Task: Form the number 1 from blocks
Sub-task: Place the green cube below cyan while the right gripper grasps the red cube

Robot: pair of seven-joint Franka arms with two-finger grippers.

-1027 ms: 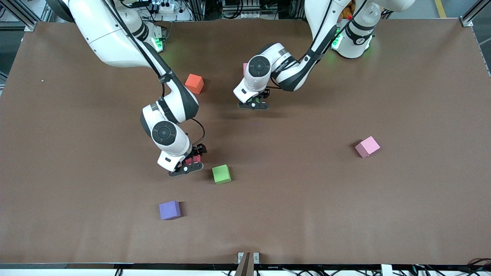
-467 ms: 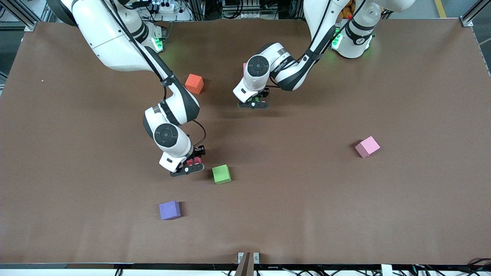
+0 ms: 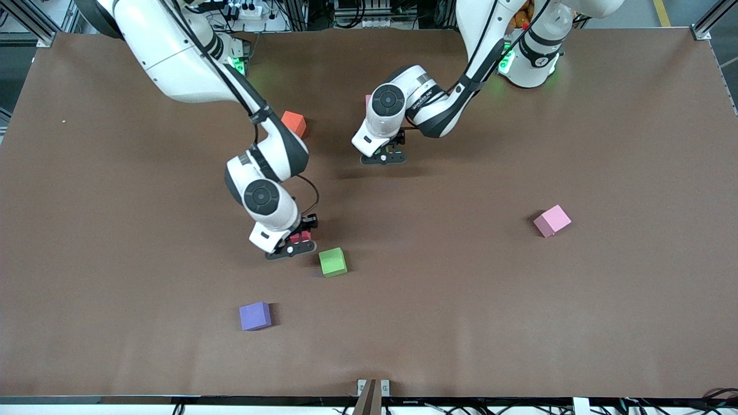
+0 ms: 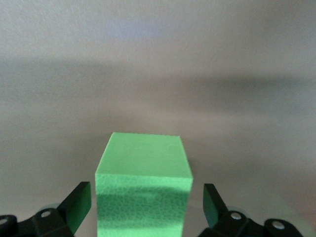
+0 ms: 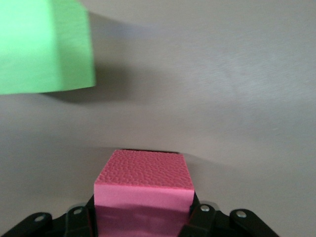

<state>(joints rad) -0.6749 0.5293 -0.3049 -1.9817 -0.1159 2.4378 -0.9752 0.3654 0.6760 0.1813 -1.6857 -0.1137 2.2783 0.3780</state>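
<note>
Red block (image 5: pixel 143 182) | right tool (image 3: pixel 301 234) had just clamped it beside green block (image 3: pixel 333 262) | left tool (image 3: pixel 386 152) had spread wide, freeing its block (image 4: pixel 143 168)

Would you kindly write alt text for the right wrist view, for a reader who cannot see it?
The right gripper is shut on a red block, seen close up just above the brown table. A green block sits on the table nearby, partly cut off at the picture's edge.

Brown table (image 3: pixel 519 323) with green (image 3: pixel 333 261), pink (image 3: pixel 552 221), purple (image 3: pixel 255 316), orange cubes (image 3: pixel 294 122)
</note>
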